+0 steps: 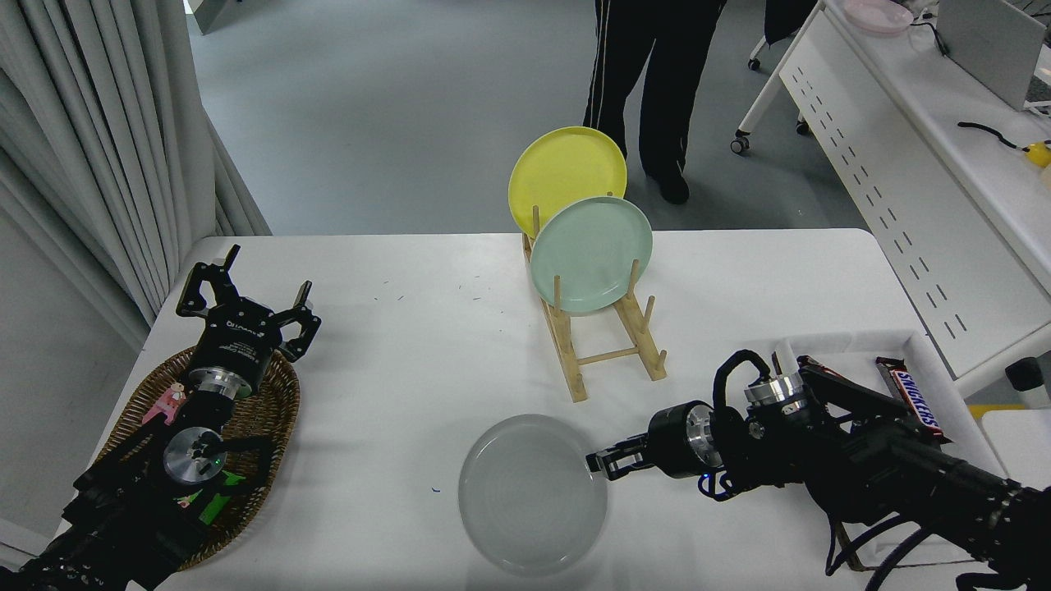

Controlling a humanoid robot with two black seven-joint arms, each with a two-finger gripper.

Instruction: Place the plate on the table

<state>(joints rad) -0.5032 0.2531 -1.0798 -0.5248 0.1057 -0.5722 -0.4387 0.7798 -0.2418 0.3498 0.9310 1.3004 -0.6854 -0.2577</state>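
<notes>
Grey plate (532,494) near the table (410,345) near edge, one of three I count; right gripper (602,464) pinches its right rim. Left gripper (246,308) parked, fingers spread.

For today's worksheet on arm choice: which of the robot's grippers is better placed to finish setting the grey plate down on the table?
Right. The right gripper is at the plate's right rim, low over the table. The left gripper is parked over the wicker basket, far left.
</notes>
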